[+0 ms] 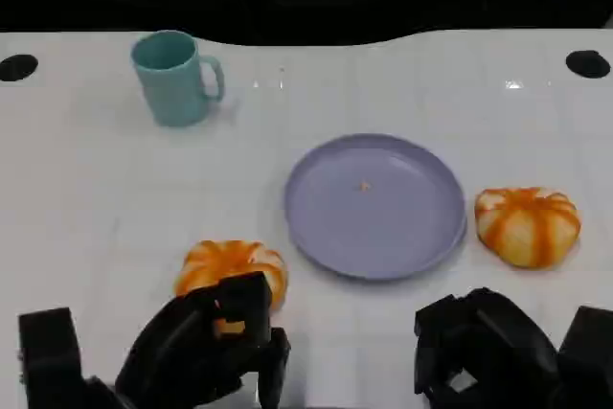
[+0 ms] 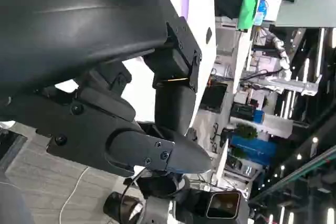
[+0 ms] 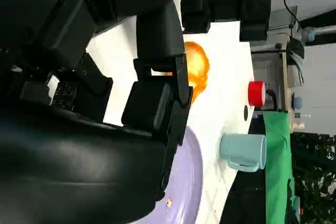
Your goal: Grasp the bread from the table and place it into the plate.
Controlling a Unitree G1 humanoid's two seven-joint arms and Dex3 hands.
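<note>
1. The light-blue ceramic mug [image 1: 175,77] stands at the far left of the white table [image 1: 86,198], well apart from the work.
2. The black left hand [image 1: 206,347] hovers just at the near edge of the round orange-glazed bread roll [image 1: 231,270], fingers curled and holding nothing: the reach step, I judge.
3. Next it should lower, close round this roll, then carry it right to the bare lilac plate [image 1: 374,206].
4. A second orange roll [image 1: 528,225] lies right of the plate.
5. The right hand [image 1: 488,352] waits low; fingers curled, empty.
</note>
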